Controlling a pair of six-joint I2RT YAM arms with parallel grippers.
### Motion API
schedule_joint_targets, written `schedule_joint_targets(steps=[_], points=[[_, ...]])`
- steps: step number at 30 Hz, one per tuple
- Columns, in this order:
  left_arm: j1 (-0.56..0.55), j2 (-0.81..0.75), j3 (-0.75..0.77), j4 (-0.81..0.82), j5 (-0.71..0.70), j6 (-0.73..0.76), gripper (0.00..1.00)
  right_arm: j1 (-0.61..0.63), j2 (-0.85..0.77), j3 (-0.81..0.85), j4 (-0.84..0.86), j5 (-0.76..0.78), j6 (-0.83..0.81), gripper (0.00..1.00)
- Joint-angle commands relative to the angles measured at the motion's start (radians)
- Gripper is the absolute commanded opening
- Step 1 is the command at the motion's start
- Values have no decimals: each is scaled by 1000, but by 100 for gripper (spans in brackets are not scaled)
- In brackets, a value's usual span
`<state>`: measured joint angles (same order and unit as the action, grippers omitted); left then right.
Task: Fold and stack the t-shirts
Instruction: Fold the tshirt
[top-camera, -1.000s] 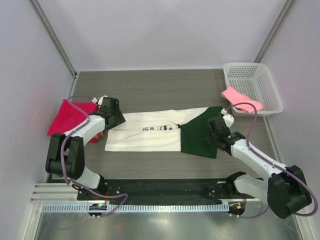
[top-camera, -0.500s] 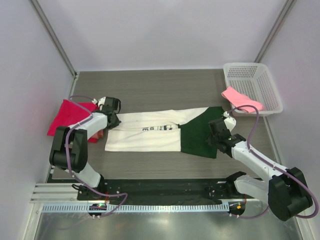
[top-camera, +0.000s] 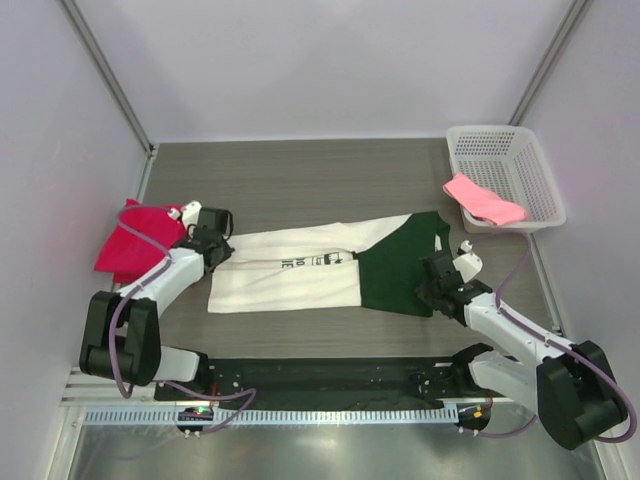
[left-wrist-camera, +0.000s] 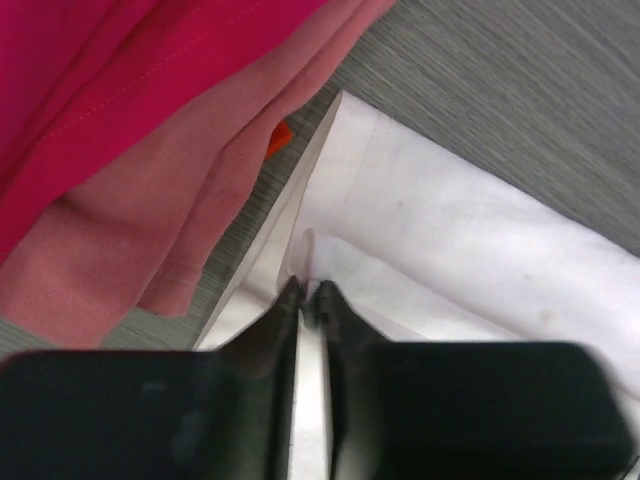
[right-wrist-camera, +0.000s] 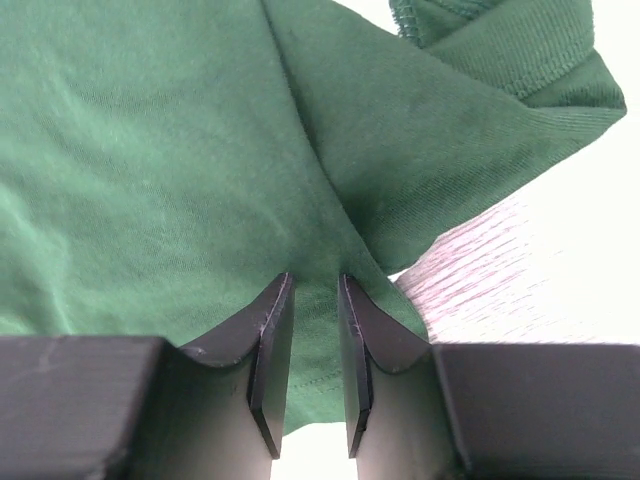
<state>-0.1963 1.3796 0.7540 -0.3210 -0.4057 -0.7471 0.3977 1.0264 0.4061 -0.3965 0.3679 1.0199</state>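
Observation:
The cream-white t-shirt (top-camera: 290, 272) with a dark green shoulder part (top-camera: 400, 268) lies flat across the middle of the table. My left gripper (top-camera: 213, 252) is shut on its white left edge (left-wrist-camera: 400, 230), right beside the red-pink shirt (top-camera: 135, 240) and the salmon one (left-wrist-camera: 170, 210) under it. My right gripper (top-camera: 437, 280) is part open over the green cloth (right-wrist-camera: 200, 150) near its hem. A light pink shirt (top-camera: 482, 198) hangs over the basket's near rim.
A white mesh basket (top-camera: 505, 160) stands at the back right corner. Metal frame posts rise at the back left and back right. A dark base plate (top-camera: 320, 378) runs along the near edge between the arm bases.
Both grippers have moved toward me and lower, dragging the cream shirt slightly; the green end has shifted and its top corner now pokes up. The left gripper has slid left to the shirt's edge.

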Motion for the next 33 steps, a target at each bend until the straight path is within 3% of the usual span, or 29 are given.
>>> schedule_joint_targets(steps=[1, 3, 4, 7, 10, 13, 16, 19, 20, 21, 23, 24, 25, 27, 32, 33], points=[[-2, -34, -19, 48, -56, -18, 20, -16, 8, -33, -7, 37, 72, 30], [-2, -62, -33, 54, -41, -21, 34, -22, 14, -32, -4, 36, 72, 30], [0, -80, -51, 62, -39, -24, 51, -26, 21, -30, 1, 34, 71, 30], [-3, -168, -76, 65, -27, -26, 66, -71, 44, -15, 21, 10, 31, 30], [-5, -247, -116, 56, 7, -31, 75, -166, 113, 11, 79, -75, -43, 30], [-5, -281, -117, 22, 47, -21, 77, -240, 251, 74, 185, -171, -108, 30], [-9, -272, -82, -22, 77, -14, 77, -249, 485, 248, 228, -182, -148, 30], [-26, -252, -47, -53, 96, 9, 77, -250, 780, 549, 228, -275, -173, 31], [-34, -238, -41, -55, 100, 20, 77, -249, 855, 765, 207, -287, -200, 33], [-43, -232, -39, -58, 107, 26, 77, -249, 1011, 889, 161, -288, -211, 37], [-78, -211, -28, -62, 108, 44, 77, -247, 1122, 1203, 32, -273, -263, 48], [-93, -208, -24, -67, 108, 52, 77, -249, 1152, 1268, -2, -270, -276, 55], [-130, -203, -19, -81, 107, 61, 76, -247, 1152, 1302, -16, -271, -287, 65], [-175, -215, -21, -92, 94, 87, 76, -241, 1103, 1263, 4, -242, -314, 71], [-389, -275, -31, -136, 48, 124, 70, -238, 913, 995, 100, -260, -342, 73], [-428, -290, -33, -147, 44, 130, 66, -238, 891, 955, 117, -277, -346, 72]])
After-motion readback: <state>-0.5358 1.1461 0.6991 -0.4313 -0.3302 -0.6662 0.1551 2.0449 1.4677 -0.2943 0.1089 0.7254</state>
